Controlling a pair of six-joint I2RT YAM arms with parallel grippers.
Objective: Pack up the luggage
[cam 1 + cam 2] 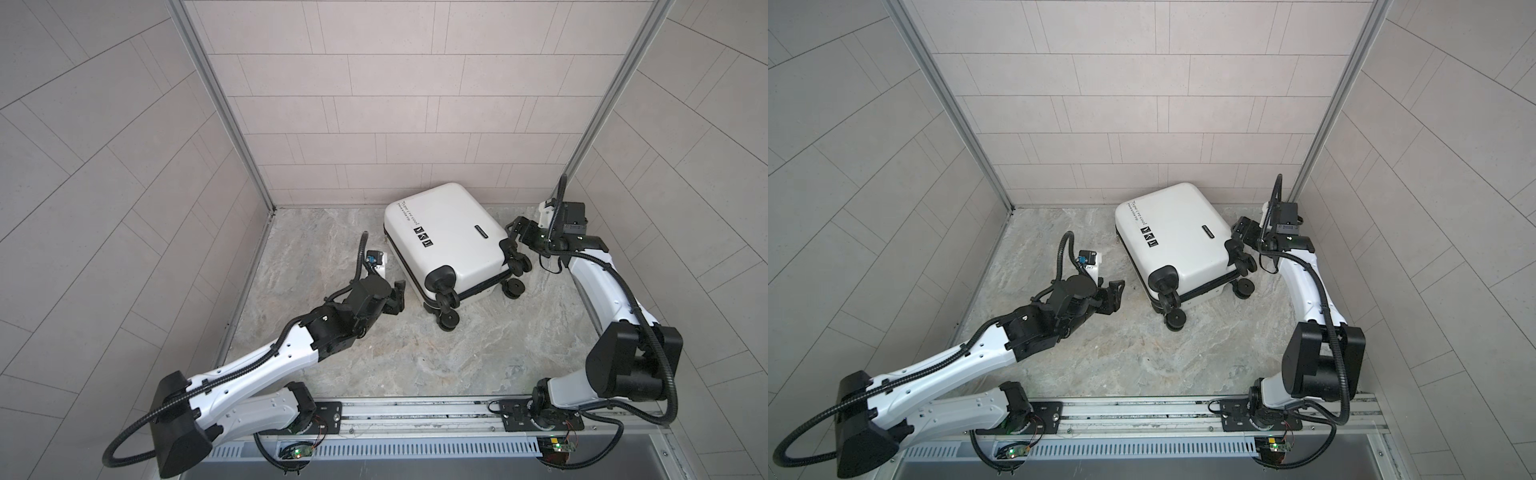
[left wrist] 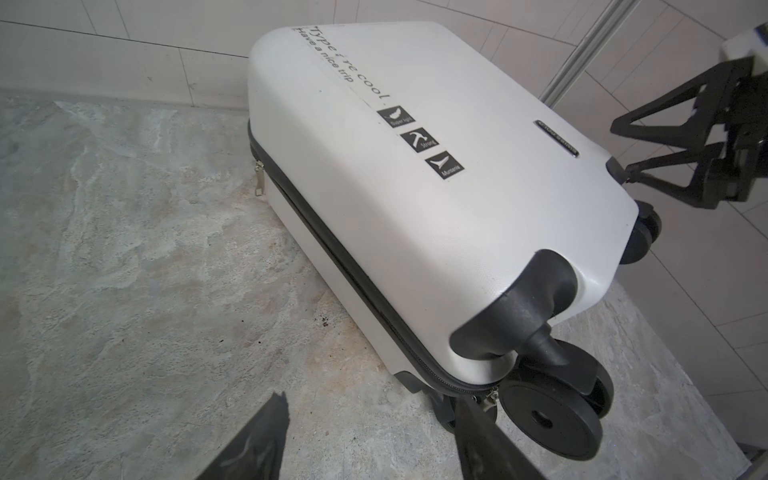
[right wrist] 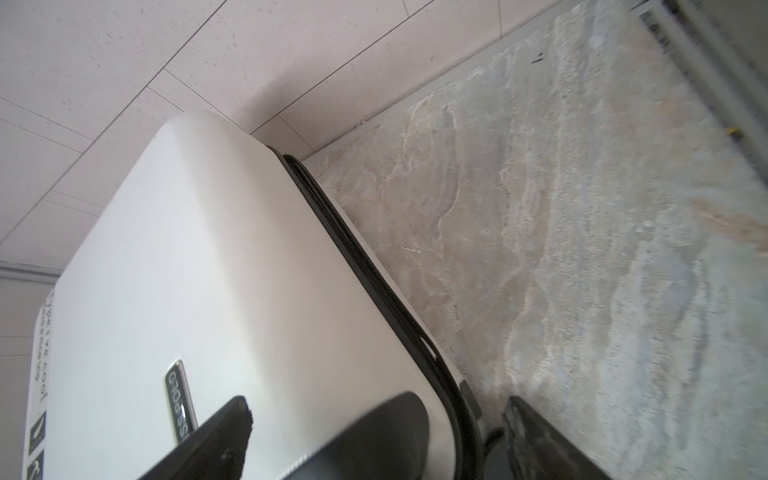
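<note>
left arm (image 1: 257,365): white shell links, black joint housings, small screw holes | right arm (image 1: 598,286): same build, bulky black elbow block | conduit (image 1: 124,430): black corrugated, loops off each arm | wrist camera (image 1: 378,268): white mount, blue connector | left gripper (image 1: 398,296): all black | base plate (image 1: 328,411): black, screw heads showing | board (image 1: 297,453): green led lit

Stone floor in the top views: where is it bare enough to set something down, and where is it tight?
Bare: the wide floor between the suitcase wheels and the base rail; also the rear left corner. Tight: beside the right gripper at the right wall, and behind the suitcase.
</note>
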